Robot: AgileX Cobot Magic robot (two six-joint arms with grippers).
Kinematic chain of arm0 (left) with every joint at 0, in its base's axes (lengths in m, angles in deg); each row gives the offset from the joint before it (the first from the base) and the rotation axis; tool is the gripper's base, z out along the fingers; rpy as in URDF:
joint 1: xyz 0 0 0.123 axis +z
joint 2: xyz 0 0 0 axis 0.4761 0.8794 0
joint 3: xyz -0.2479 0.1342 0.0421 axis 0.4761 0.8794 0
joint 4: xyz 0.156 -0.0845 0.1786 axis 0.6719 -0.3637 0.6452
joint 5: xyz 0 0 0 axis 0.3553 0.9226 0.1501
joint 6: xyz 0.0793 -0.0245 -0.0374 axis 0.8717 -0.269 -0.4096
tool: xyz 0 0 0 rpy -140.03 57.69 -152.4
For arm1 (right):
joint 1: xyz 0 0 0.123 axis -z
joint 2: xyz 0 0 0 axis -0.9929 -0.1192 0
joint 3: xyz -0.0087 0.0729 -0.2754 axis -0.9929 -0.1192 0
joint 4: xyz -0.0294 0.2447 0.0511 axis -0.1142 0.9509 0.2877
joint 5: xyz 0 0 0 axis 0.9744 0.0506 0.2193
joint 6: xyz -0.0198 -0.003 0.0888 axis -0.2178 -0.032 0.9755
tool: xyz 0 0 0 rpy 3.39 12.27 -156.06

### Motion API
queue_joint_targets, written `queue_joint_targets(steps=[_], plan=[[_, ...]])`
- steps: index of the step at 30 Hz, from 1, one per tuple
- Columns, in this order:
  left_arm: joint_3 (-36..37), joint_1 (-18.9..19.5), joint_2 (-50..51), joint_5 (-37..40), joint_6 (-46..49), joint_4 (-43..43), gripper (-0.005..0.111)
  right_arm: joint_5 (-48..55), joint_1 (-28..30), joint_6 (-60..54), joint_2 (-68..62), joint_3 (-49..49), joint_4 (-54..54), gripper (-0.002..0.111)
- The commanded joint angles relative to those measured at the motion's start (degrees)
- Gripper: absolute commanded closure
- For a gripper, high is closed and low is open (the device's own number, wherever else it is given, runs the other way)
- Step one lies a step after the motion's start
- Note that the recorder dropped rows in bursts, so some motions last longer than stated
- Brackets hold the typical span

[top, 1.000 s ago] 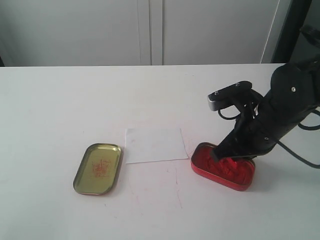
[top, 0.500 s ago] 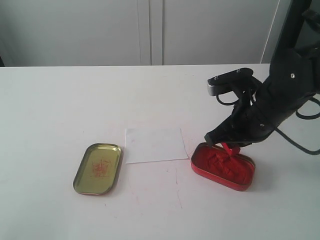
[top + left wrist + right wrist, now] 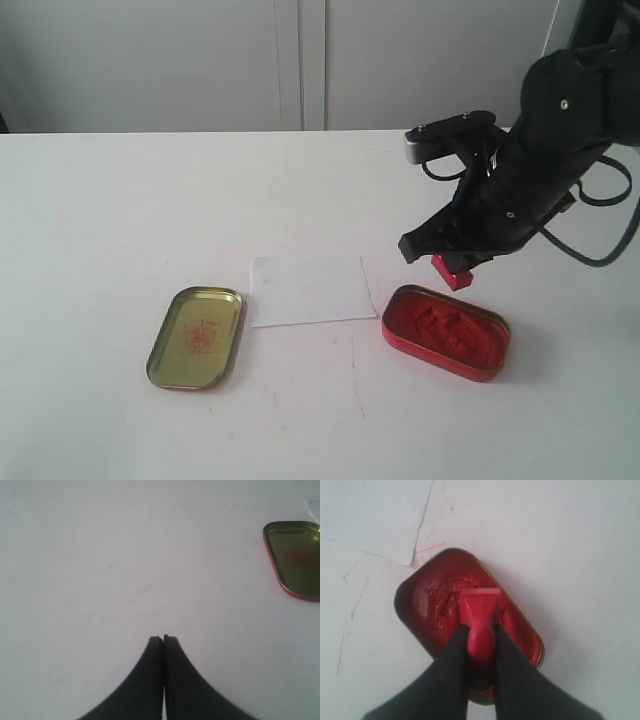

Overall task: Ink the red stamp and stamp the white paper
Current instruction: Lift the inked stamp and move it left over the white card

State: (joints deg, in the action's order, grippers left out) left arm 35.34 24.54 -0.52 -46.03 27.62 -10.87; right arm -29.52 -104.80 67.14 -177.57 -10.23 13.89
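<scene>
Right wrist view shows the right gripper (image 3: 480, 632) clamped on the red stamp (image 3: 479, 604) above the ink tin (image 3: 422, 607), apparently inked, the white paper (image 3: 370, 510) not yet stamped.

My right arm (image 3: 550, 140) comes in from the right edge of the exterior view, upper part high, forearm angled down toward the middle. My right gripper (image 3: 447, 258) points downward and is held in the air. Its fingers (image 3: 451, 662) are clamped on either side of the knob of the red stamp (image 3: 453, 272), whose base faces down. My left gripper (image 3: 163, 640) also hangs in the air, fingers pressed together, tips touching. My left arm itself is out of the exterior view.
</scene>
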Motion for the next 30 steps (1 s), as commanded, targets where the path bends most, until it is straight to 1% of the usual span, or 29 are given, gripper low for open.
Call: queue_joint_targets(steps=[1, 7, 30], plan=[[0.56, 0.04, -0.20, 0.93, -0.10, 0.01, 0.107, 1.55, 0.52, 1.20, -0.93, 2.63, 0.03, 0.108], [0.56, 0.04, -0.20, 0.93, -0.10, 0.01, 0.107, 2.29, -0.38, 1.20, -1.83, 5.42, 0.45, 0.108], [0.56, 0.04, -0.20, 0.93, -0.10, 0.01, 0.107, 8.15, -10.05, 2.39, -13.80, 21.86, 1.06, 0.108]])
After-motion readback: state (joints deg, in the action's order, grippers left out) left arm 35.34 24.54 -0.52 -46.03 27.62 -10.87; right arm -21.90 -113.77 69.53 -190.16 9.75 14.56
